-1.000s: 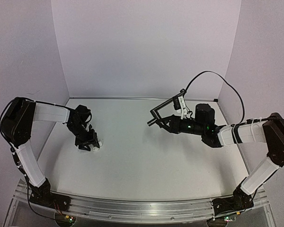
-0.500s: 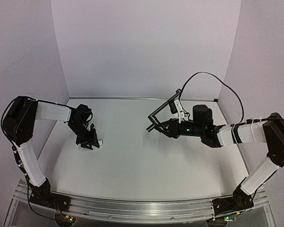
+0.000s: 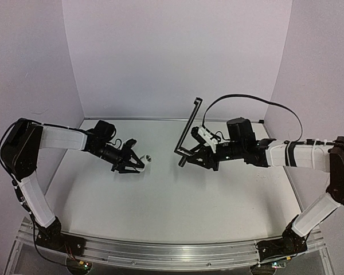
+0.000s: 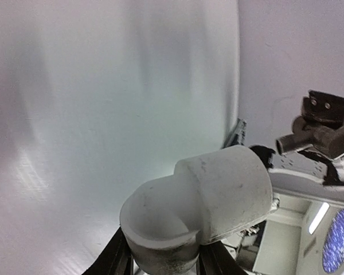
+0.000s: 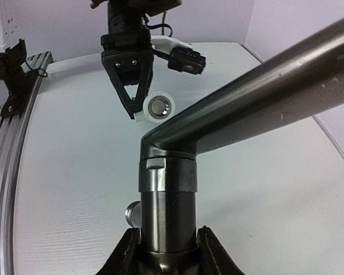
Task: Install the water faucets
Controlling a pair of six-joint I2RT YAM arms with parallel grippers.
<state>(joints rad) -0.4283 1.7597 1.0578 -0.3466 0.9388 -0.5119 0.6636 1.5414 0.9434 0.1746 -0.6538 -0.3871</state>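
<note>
Above the white surface (image 3: 218,195), right of frame centre, the right jaws pinch the black faucet (image 3: 190,127) by its base, its long rod slanting toward the top edge. Just left, the left jaws pinch the white fitting (image 3: 148,157), bore facing the faucet's lower end. The 2 parts are near but apart.

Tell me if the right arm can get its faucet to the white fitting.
Probably yes: the white fitting, held in the left gripper, faces the faucet across an open gap, nothing between.
</note>
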